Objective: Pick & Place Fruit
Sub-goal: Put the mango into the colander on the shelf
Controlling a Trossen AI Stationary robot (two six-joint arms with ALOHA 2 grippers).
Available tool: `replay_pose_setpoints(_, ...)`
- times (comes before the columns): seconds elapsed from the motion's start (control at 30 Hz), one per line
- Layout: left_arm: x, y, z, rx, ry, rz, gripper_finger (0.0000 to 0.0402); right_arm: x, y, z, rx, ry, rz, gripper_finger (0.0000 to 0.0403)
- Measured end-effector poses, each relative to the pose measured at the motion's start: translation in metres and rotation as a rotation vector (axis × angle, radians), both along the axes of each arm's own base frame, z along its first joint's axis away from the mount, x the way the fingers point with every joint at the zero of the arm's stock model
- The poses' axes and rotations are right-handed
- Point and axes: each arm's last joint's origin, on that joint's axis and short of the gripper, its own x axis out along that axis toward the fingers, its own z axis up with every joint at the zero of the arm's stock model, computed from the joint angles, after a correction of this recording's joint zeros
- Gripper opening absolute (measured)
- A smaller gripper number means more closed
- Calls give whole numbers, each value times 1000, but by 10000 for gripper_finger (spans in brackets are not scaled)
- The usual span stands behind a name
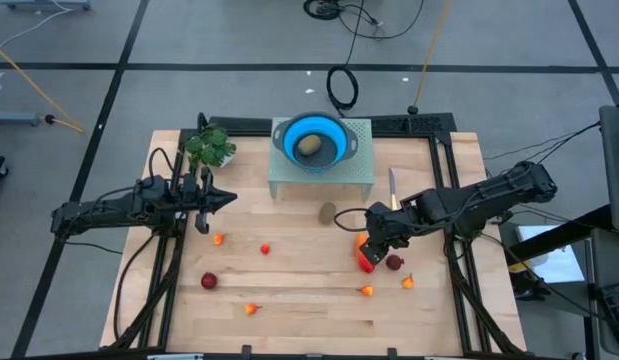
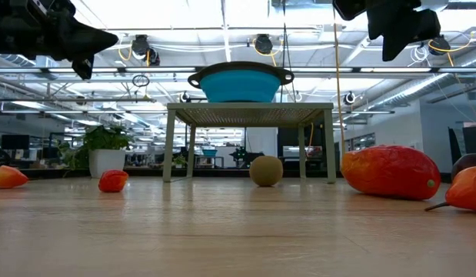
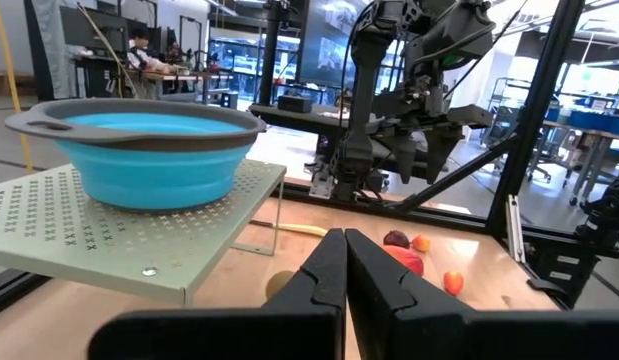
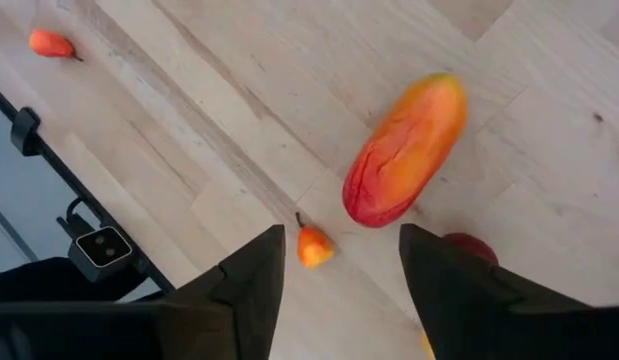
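The fruit lies scattered on the wooden table. A long orange-red piece (image 4: 404,150) rests on its side near the right, with a dark red round one (image 1: 394,262) and a tiny orange-red one (image 4: 314,247) beside it. One brown kiwi (image 1: 327,212) sits on the table. Another kiwi (image 1: 309,146) lies in the blue bowl (image 1: 311,138). My right gripper (image 4: 339,285) hangs open high above the long piece, slanting down, with nothing between its fingers. My left gripper (image 1: 229,198) waits shut and level at the table's left.
The bowl stands on a pale perforated stand (image 1: 354,175) at the far middle. A yellow-handled knife (image 1: 393,187) lies right of the stand, and a green leafy bunch (image 1: 209,148) sits at the far left. More small fruit (image 1: 209,281) is spread over the near left.
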Motion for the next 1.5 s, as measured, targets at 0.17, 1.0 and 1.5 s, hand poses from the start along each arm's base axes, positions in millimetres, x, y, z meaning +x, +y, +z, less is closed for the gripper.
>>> replay_pose_setpoints(0.17, 0, 0, 0, 0, 0, 0, 7, 0, 0, 0, 5, -2, -4, 225)
replay_pose_setpoints(1.0, 0, 0, 0, 3, 0, 1, 8, 7, 1, 4, -110, -119, -117, 396)
replay_pose_setpoints(1.5, 0, 0, 0, 5, 0, -4, 8, 8, 1, -43, -15, -101, -189, 395)
